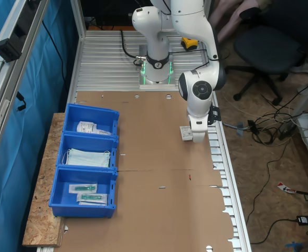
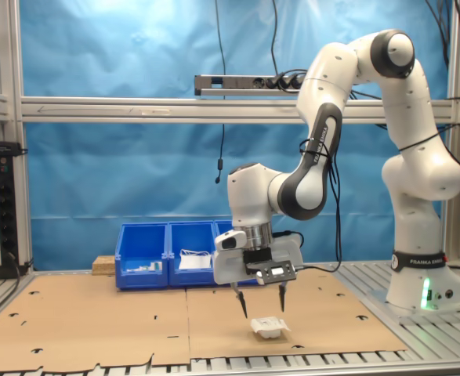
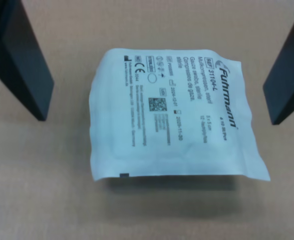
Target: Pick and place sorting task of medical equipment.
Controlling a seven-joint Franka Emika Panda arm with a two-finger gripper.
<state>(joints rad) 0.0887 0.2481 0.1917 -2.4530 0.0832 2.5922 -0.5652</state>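
A small puffy white sachet (image 3: 174, 117) with fine dark print lies on the brown cardboard, near the table edge in the first exterior view (image 1: 186, 133) and low in the middle of the second exterior view (image 2: 267, 327). My gripper (image 2: 262, 308) hangs open just above it, not touching. In the wrist view the two dark fingers (image 3: 21, 60) stand wide apart on either side of the sachet, with nothing held. In the first exterior view the gripper (image 1: 196, 134) covers part of the sachet.
Three blue bins (image 1: 68, 157) stand in a row at the first exterior view's left: one with white packets (image 1: 88, 127), one with pale blue masks (image 1: 88, 157), one with clear teal-item packets (image 1: 91, 193). The arm's base (image 1: 156, 73) stands on ribbed metal behind the cardboard.
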